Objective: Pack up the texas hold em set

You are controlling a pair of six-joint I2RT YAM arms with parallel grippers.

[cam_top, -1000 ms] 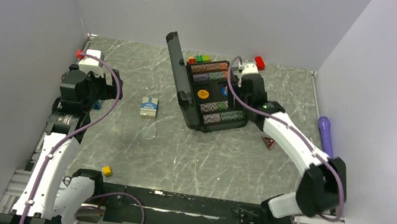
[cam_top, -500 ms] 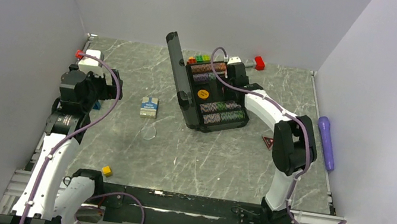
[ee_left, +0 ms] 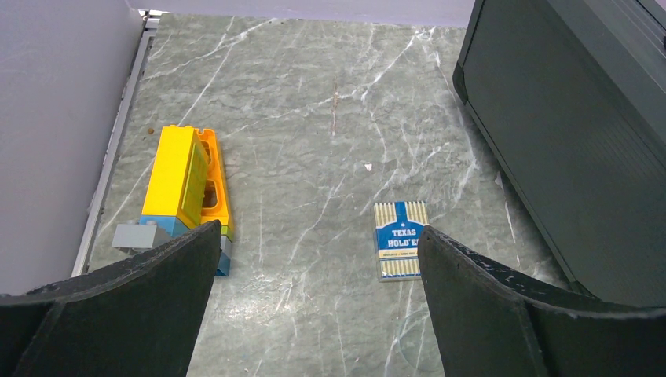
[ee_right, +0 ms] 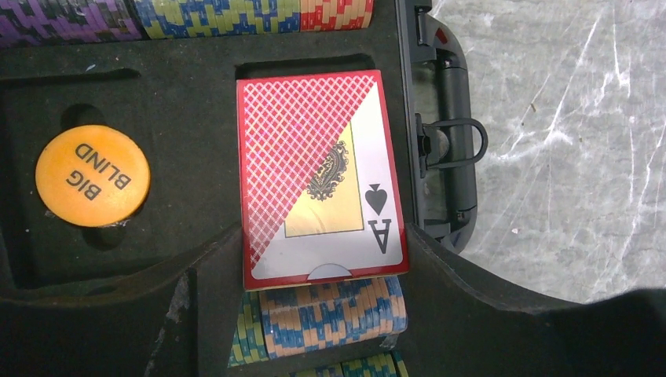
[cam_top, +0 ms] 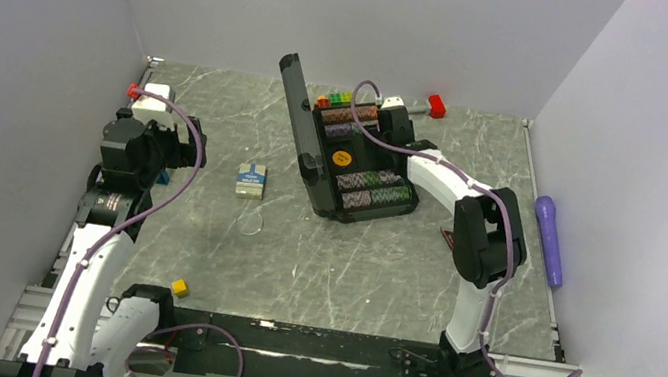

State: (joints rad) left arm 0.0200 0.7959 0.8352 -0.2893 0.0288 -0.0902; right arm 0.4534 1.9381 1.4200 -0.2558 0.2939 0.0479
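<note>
Right now my right tool is clenched on the red card deck, one finger against each long edge, close to the end nearest my wrist. The deck hangs ace-up over the pocket in the foam of the black case, beside the orange big blind marker. Its gripped end overlaps a row of striped chips.

I judge the deck light and stiff but glossy, so it may pivot in a grip this far off its middle. The pocket looks snug, so the deck should go in flat.

The case sits at the far middle of the counter, its lid standing open on the left and its handle on the right. Loaded with chips, it is probably heavy, so I would push the lid's free edge rather than lift the case.

My left tool is fully released, hovering at the left above the blue-white deck. That deck lies flat on the counter, just left of the lid. It is thin, so I would pinch it across its long edges with my fingertips nearly on the stone.
</note>
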